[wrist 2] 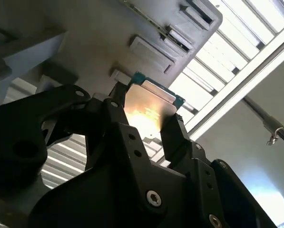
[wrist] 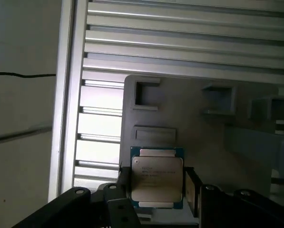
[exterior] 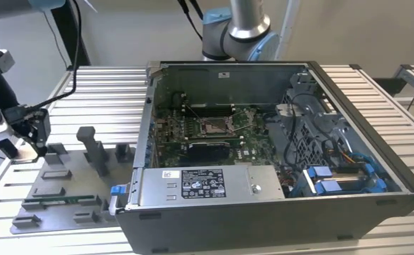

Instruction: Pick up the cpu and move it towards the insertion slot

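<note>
Fingers (wrist: 191,189) clamping cpu (wrist: 157,178) above tray (wrist: 199,128), insertion slot (exterior: 212,126) inside case (exterior: 228,79)

From the exterior view I get soft, even light with faint shadows; the case (exterior: 278,218) is dim inside. In the second wrist view a hot glare washes out the top of the cpu (wrist 2: 151,104), the claw (wrist 2: 145,118) sits near-black and blurred up close, and the surface (wrist 2: 227,52) slats blow out white. The first wrist view is dimmer, slightly hazy, with bright slat gaps.
</note>
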`<control>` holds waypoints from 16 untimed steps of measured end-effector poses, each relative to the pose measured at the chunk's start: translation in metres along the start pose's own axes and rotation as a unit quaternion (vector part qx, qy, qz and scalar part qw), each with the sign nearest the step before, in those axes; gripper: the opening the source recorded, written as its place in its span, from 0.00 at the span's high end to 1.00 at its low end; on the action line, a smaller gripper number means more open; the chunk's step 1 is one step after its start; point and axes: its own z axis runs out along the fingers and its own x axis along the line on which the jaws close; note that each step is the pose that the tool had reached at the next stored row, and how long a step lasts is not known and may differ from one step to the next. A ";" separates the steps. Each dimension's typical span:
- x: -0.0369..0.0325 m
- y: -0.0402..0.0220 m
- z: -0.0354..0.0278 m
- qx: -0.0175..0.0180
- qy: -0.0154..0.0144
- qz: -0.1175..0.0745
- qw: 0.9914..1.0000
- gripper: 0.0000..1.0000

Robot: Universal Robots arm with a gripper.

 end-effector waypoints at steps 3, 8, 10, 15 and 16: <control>0.0000 0.0005 -0.0136 0.000 0.000 0.000 1.000 1.00; 0.0002 0.0014 -0.0363 0.000 0.000 0.000 1.000 1.00; 0.0002 0.0017 -0.0453 0.000 0.000 0.000 1.000 1.00; 0.0002 0.0026 -0.0679 0.000 0.000 0.000 1.000 1.00; 0.0003 0.0028 -0.0728 0.000 0.000 0.000 1.000 1.00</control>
